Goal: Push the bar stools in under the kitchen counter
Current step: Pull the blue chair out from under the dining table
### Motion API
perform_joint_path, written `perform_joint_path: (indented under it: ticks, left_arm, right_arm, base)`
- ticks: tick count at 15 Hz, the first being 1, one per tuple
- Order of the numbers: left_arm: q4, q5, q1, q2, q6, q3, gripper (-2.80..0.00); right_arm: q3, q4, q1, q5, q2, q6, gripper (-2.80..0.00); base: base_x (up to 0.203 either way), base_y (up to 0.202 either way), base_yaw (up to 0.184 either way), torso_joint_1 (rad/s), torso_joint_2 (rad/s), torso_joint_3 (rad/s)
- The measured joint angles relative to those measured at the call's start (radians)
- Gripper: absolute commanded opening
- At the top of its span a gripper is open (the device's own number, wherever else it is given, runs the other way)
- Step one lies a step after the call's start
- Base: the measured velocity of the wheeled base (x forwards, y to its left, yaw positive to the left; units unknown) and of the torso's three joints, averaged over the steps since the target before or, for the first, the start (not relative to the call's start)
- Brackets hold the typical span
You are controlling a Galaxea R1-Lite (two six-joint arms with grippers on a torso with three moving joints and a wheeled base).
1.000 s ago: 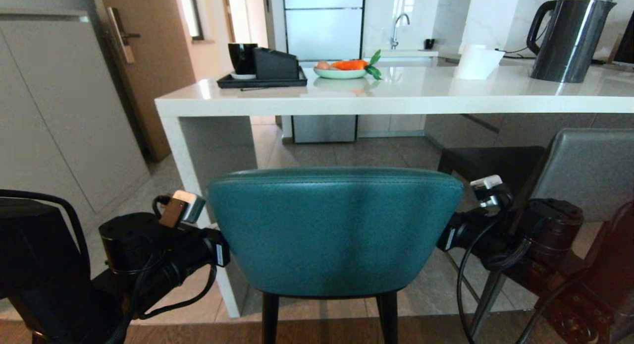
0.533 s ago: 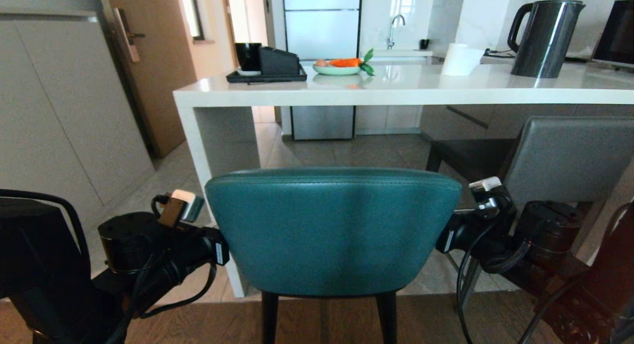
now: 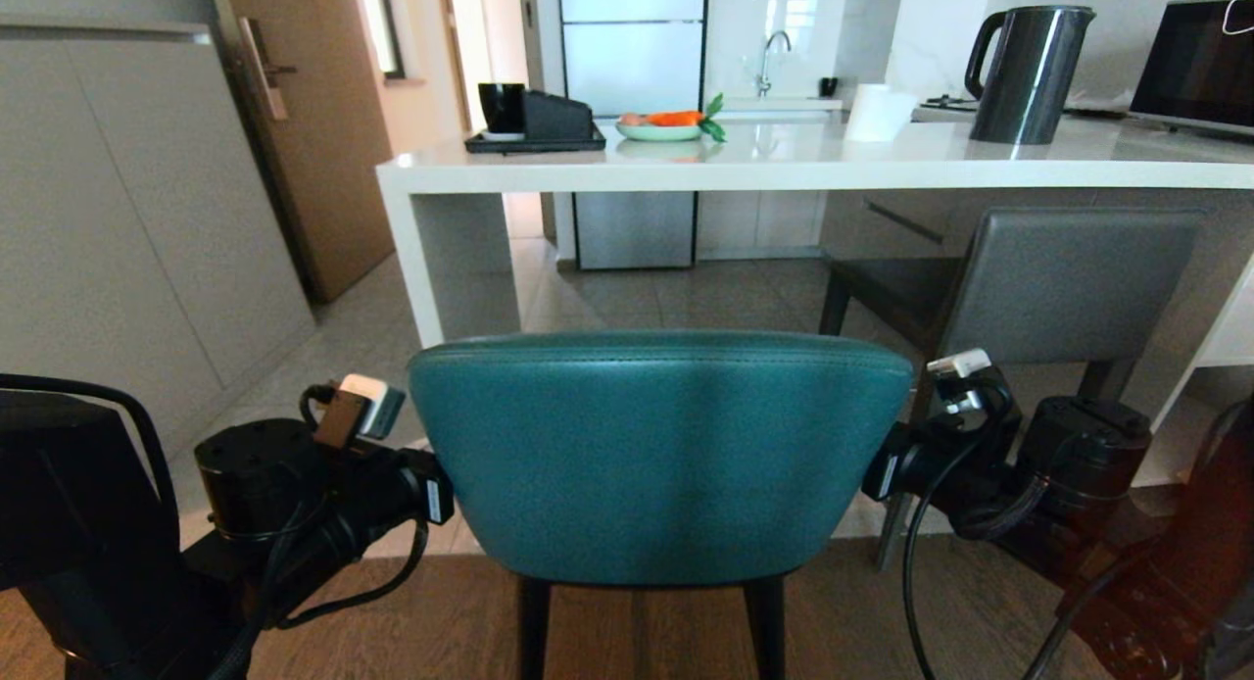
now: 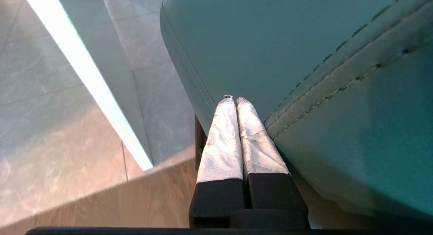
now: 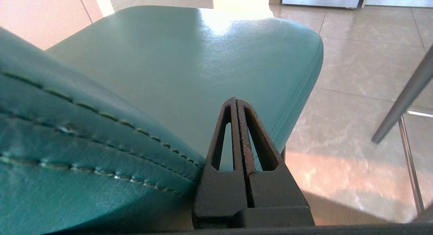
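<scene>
The teal bar stool (image 3: 661, 455) fills the middle of the head view, its curved backrest facing me and its seat (image 5: 186, 59) pointing toward the kitchen counter (image 3: 784, 166), a stretch of floor away from it. My left gripper (image 4: 233, 99) is shut, its white-wrapped fingers lying along the backrest's left edge. My right gripper (image 5: 235, 99) is shut too, its black fingers against the backrest's right edge, above the seat. In the head view the backrest hides both sets of fingers. The dark grey bar stool (image 3: 1068, 283) stands to the right, its seat under the counter's edge.
On the counter are a black tray (image 3: 534, 136) with a cup, a plate with a carrot (image 3: 661, 126), a paper roll (image 3: 872, 112) and a dark kettle (image 3: 1029, 72). Grey cabinets (image 3: 118, 219) and a door (image 3: 313, 121) line the left. Wood floor gives way to tiles.
The counter and everything on it have shrunk and drawn in toward the middle of the view, so the camera has backed away. The teal stool keeps its place between my arms. More of the grey stool shows.
</scene>
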State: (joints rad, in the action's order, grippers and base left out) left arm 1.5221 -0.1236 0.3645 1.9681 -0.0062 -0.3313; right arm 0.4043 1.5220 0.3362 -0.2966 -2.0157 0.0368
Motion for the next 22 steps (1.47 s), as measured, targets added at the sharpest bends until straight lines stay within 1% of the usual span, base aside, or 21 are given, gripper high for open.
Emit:
perform_joint_path:
  ticks: [1, 11, 14, 18, 22]
  left_arm:
    - [-0.001, 0.001, 0.000, 0.000, 0.000, 0.001, -2.80]
    - [0.000, 0.006, -0.009, 0.000, 0.000, 0.007, -2.80]
    - [0.000, 0.003, -0.019, 0.023, 0.000, -0.020, -2.80]
    - [0.005, 0.011, -0.023, 0.078, -0.001, -0.100, -2.80]
    - [0.008, 0.011, -0.023, 0.090, -0.003, -0.097, -2.80]
  right_arm:
    - [-0.001, -0.001, 0.000, 0.000, 0.000, 0.000, -2.80]
    - [0.001, -0.004, 0.002, 0.002, 0.017, 0.000, -2.80]
    - [0.001, -0.003, 0.002, 0.005, 0.009, 0.013, -2.80]
    - [0.093, -0.004, 0.000, 0.006, -0.043, 0.028, -2.80]
    - [0.112, 0.001, 0.000, 0.004, -0.068, 0.027, -2.80]
  base:
    - [-0.124, 0.000, -0.004, -0.007, 0.00, 0.008]
    - [0.000, 0.000, 0.000, 0.000, 0.00, 0.000]
    - [0.000, 0.000, 0.000, 0.000, 0.00, 0.000]
    - [0.000, 0.000, 0.000, 0.000, 0.00, 0.000]
    - [0.000, 0.000, 0.000, 0.000, 0.00, 0.000]
